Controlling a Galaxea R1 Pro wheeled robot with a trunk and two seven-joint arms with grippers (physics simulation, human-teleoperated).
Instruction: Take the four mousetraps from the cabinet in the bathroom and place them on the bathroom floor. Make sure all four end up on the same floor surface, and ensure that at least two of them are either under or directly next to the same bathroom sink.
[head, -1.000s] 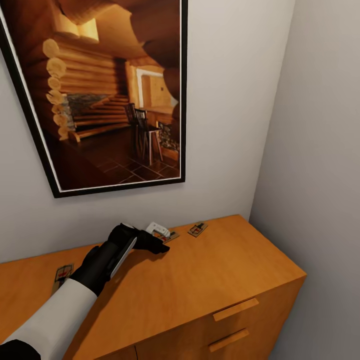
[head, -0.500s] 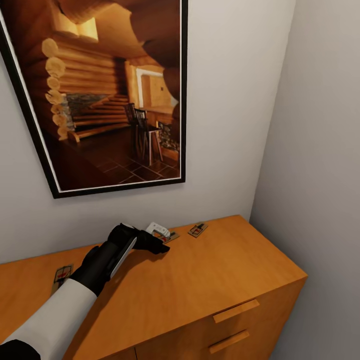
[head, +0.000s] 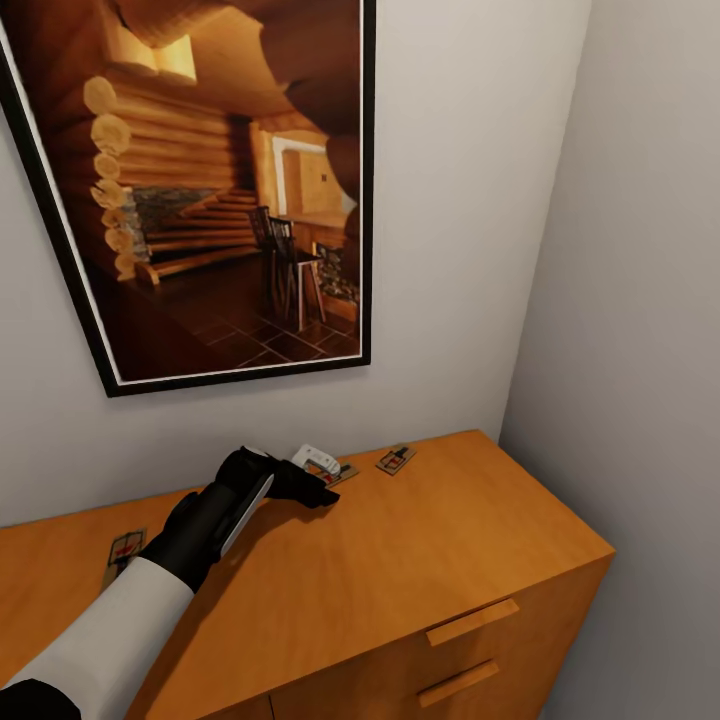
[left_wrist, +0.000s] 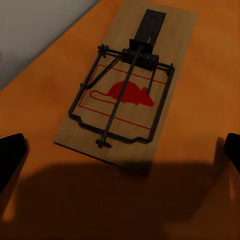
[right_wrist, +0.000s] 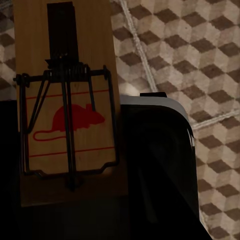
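- Nothing is seen to have moved since the earlier frames; the left arm and the traps are placed as before.
- The left gripper (head: 322, 487) is held low over the cabinet (head: 420, 540) top near the wall, its jaws spread apart with a mousetrap (left_wrist: 125, 95) lying flat between the fingertips (left_wrist: 11, 152), untouched.
- A second trap (head: 396, 459) is seen just beyond it on the cabinet top, and a third trap (head: 124, 550) lies well apart at the other side of the arm.
- In the right wrist view, a fourth trap (right_wrist: 67, 107) is clamped in the right gripper's jaws above the cube-patterned floor (right_wrist: 200, 60).
- A framed picture (head: 210, 190) hangs on the wall above.
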